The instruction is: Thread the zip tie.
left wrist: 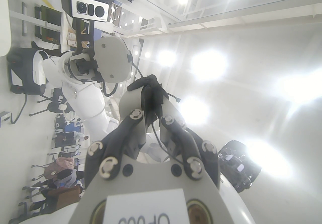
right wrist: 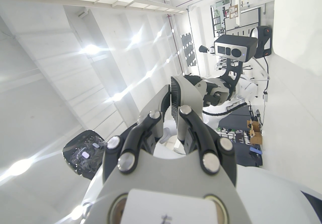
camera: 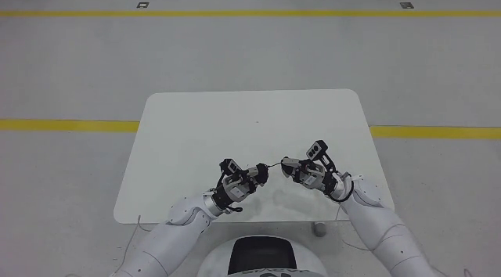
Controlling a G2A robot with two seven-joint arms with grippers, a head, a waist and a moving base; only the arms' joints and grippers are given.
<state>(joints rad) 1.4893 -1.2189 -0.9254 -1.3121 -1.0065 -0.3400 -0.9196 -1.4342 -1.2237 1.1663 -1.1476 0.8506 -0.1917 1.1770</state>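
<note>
Zip tie: looked light, springy, slick; hung above the table's near half. Left gripper, at its 9 o'clock, clamped it; right gripper, at 3 o'clock, stood closed, hold unclear. Best pinched near the tip.

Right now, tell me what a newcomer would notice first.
The left gripper and right gripper nearly meet above the table's near half, a thin black zip tie strung between them. The left wrist view shows the tie pinched in that gripper, one end poking out.
</note>
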